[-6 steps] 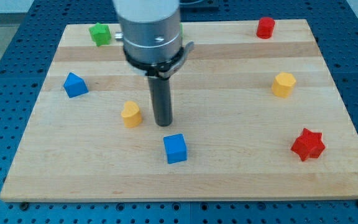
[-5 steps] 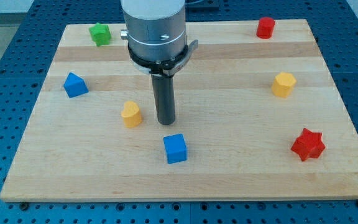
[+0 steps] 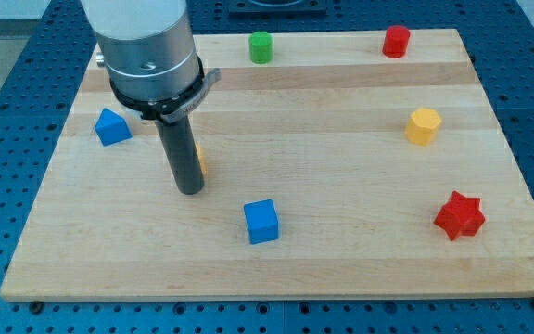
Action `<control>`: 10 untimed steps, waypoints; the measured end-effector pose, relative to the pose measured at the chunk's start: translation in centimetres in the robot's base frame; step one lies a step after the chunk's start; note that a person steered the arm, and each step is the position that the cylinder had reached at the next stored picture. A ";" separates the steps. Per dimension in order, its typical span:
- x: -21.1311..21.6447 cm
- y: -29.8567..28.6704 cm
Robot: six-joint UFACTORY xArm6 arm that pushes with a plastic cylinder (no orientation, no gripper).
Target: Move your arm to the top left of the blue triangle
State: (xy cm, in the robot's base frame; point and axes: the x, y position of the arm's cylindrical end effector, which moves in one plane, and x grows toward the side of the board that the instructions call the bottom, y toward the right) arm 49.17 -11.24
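The blue triangle block (image 3: 111,127) lies near the board's left edge. My tip (image 3: 189,189) rests on the board to its lower right, well apart from it. The rod stands in front of a yellow block (image 3: 200,162), which shows only as a thin sliver beside it. A blue cube (image 3: 261,222) lies to the lower right of the tip.
A green cylinder (image 3: 261,46) and a red cylinder (image 3: 396,41) stand along the top edge. A yellow block (image 3: 423,125) is at the right, a red star (image 3: 459,215) at the lower right. The arm's body hides the board's upper left corner.
The arm has moved left; the tip went from right of the yellow block to in front of it. The green block at the top left is now hidden, and the green cylinder shows.
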 end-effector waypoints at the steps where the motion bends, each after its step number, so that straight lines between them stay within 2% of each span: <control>1: -1.2 0.6; 3: -1.5 0.2; 4: 0.2 -3.7; 6: 0.0 -11.0; 7: -2.1 -14.0; 8: -7.3 -15.7; 9: -14.8 -15.2; 10: -15.6 -15.1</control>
